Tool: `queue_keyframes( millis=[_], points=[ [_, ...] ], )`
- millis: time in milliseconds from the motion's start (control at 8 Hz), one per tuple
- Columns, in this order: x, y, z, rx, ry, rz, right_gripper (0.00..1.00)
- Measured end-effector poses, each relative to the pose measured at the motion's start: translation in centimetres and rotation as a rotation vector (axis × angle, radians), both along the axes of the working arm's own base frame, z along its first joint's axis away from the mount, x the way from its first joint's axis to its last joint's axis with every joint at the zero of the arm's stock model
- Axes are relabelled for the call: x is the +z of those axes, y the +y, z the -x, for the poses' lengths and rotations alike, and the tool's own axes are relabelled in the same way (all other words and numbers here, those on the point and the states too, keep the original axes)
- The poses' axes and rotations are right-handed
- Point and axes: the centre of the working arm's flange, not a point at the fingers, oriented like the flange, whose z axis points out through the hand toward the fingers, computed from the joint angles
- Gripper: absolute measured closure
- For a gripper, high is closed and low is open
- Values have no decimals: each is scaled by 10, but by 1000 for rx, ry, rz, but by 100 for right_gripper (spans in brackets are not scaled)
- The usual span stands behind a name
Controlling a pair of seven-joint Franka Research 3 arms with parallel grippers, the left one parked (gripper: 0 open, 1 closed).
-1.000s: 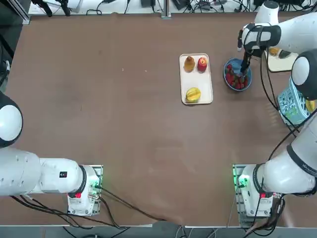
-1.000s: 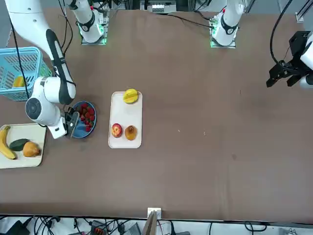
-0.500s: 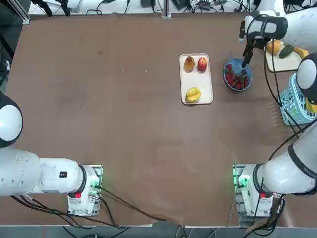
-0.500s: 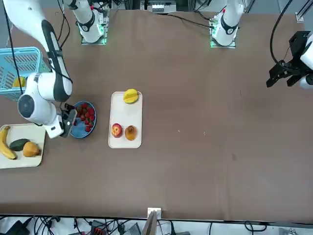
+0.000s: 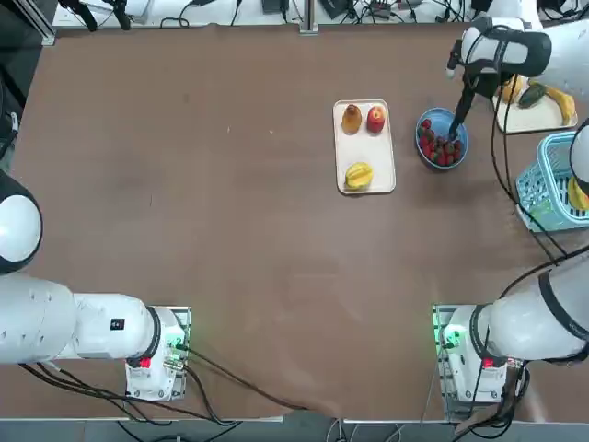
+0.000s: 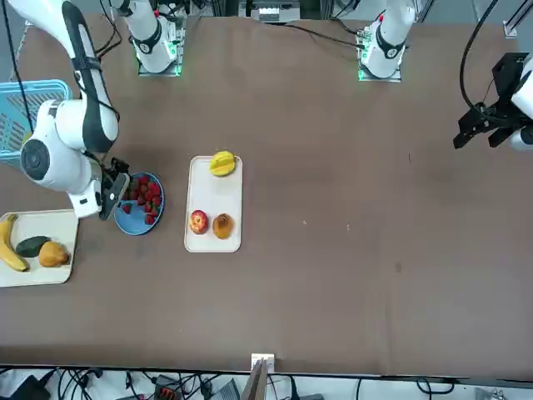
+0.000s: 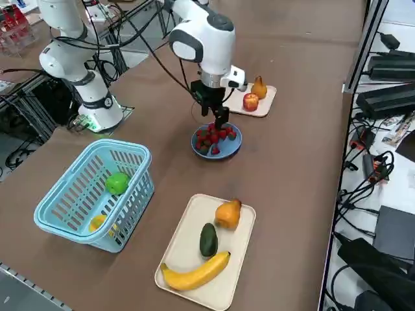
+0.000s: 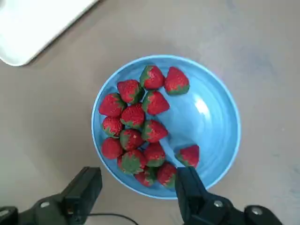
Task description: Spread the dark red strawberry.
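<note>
We see the loose dark red strawberry (image 8: 188, 155) apart from the heap, in the blue bowl (image 8: 213, 122) toward the table's (image 5: 258, 221) far right corner; the right arm's open, empty jaws (image 8: 139, 173) hang above, one tip beside it.

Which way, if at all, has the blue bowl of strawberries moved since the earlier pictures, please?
No; the blue bowl sits in the same spot beside the tray holding the apple.
</note>
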Motion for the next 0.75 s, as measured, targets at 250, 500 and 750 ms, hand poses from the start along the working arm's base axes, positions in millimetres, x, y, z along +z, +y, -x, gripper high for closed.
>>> queue_keyframes(
  millis=[250, 500, 750],
  points=[
    [-20, -2, 24, -44, -33, 7, 5],
    [-27, -3, 39, -65, -61, 8, 8],
    [-40, -3, 48, -67, -106, 10, 11]
  ],
)
